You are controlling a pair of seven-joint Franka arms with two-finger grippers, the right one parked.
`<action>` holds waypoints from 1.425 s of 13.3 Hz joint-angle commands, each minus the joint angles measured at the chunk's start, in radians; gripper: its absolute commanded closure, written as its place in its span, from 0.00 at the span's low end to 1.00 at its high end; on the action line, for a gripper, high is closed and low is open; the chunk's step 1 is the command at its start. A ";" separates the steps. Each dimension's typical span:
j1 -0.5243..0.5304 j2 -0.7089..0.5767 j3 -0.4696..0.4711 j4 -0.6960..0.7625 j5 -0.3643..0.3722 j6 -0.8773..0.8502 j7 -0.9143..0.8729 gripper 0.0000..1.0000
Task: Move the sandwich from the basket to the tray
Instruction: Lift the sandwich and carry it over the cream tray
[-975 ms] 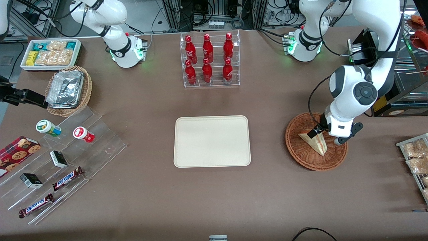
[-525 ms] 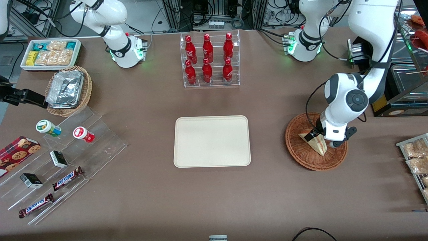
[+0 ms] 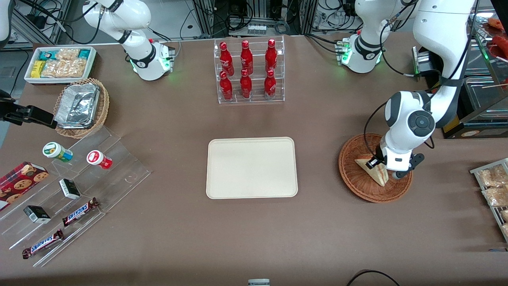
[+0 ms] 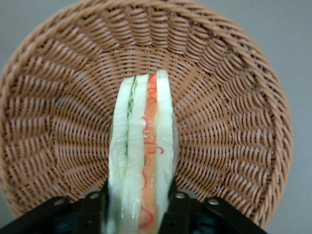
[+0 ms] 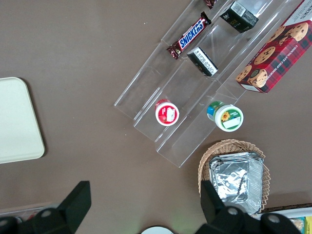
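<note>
Reddish-brown wicker basket (image 3: 359,180) sits toward the working arm's end of the table, at 3 o'clock from the cream tray (image 3: 251,167), well apart from it. Sandwich (image 3: 372,170) stands on edge inside the basket, filling stripe up. Gripper (image 3: 380,166) is down in the basket, fingers (image 4: 92,210) pressed against both bread faces, grasping the sandwich (image 4: 142,161). Tray holds nothing.

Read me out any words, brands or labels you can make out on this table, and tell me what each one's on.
"SNICKERS": candy bar on the clear stepped display.
"SNICKERS": two candy bars in the front view.
Cookie box, yogurt cups, red bottles: print unreadable.
Sandwich, basket, tray: no text.
Gripper: at the sandwich, unmarked.
</note>
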 commanded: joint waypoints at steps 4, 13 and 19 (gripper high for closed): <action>-0.083 -0.100 -0.020 0.192 0.048 -0.398 -0.035 0.99; -0.512 0.192 -0.023 0.635 0.034 -0.549 -0.072 0.98; -0.652 0.416 -0.023 0.812 0.032 -0.407 -0.073 1.00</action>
